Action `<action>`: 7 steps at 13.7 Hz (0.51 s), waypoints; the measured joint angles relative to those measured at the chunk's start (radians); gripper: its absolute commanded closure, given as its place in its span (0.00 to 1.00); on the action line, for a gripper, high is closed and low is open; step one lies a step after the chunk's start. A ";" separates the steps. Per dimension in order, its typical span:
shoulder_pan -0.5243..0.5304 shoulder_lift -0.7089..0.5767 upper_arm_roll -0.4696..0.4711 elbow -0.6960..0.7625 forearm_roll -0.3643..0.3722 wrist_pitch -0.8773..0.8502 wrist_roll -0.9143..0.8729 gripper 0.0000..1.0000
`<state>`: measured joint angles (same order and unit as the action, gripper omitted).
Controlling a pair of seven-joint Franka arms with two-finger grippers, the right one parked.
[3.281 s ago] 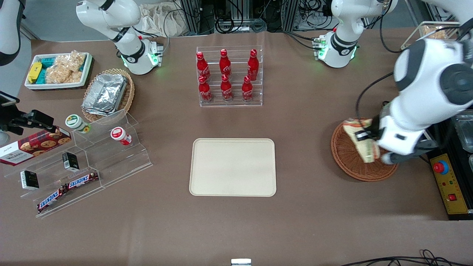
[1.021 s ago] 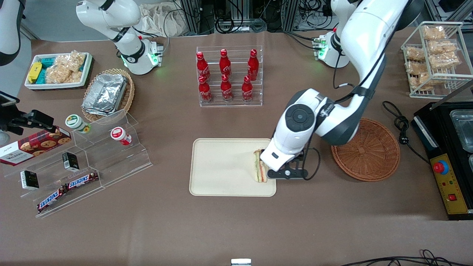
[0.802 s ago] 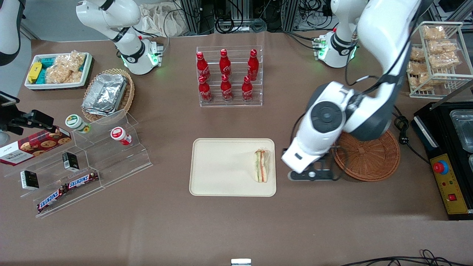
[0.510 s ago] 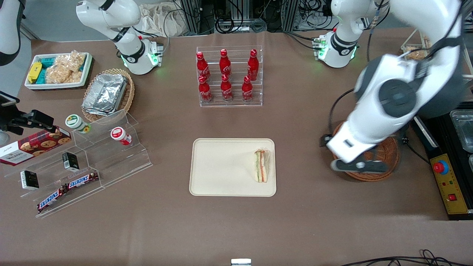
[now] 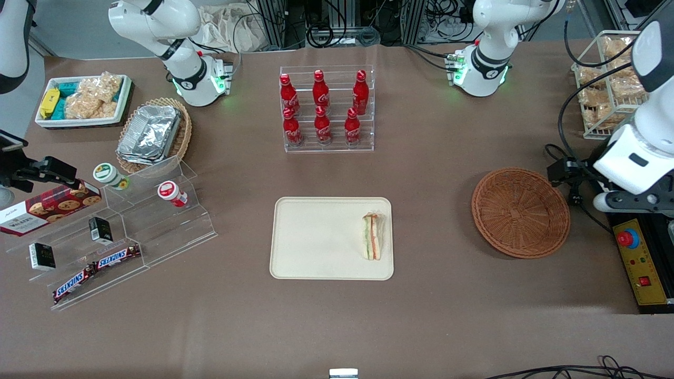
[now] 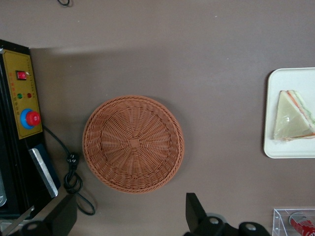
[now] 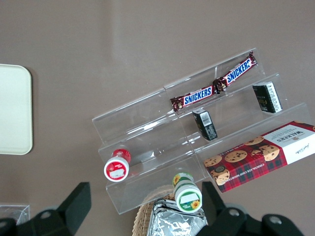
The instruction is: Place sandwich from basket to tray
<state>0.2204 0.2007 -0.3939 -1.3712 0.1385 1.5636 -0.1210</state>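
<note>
Sandwich (image 5: 372,236) lies on the tray (image 5: 316,237), at the tray's end nearest the basket (image 5: 520,212), well apart from the basket itself. From the front you see it edge-on, with its orange, red and green layers running along the tray's short side. The left wrist view gives you what the front does not: the sandwich (image 6: 292,116) shows its pale triangular face under glossy clear wrap, with the coloured filling only along one slanted edge, and just a rounded end of the tray (image 6: 275,142) is in sight.

The basket (image 6: 133,143) holds nothing; the wrist view lets you look straight down onto its bare woven floor. That view also shows a coiled black cable (image 6: 73,180) and a yellow control panel (image 6: 24,101) with a red button beside the basket.

Your gripper (image 6: 118,221) hangs high above the table near the basket's rim; its two dark fingers (image 6: 194,212) stand wide apart with nothing between them. In the front view the gripper (image 5: 629,199) sits past the basket at the working arm's end of the table, over the black box.

Only the front view shows you all the cola bottles (image 5: 322,108) in their clear rack, farther from the camera than the tray.
</note>
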 measured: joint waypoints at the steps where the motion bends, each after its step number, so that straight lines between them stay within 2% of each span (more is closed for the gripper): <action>1: 0.001 -0.002 0.001 0.000 0.000 -0.008 0.000 0.01; 5: 0.005 -0.009 0.017 0.000 0.000 -0.052 0.001 0.01; 7: -0.075 -0.021 0.129 0.000 -0.010 -0.068 0.008 0.01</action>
<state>0.1455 0.1795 -0.2648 -1.3715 0.1290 1.4954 -0.1128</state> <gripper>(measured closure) 0.004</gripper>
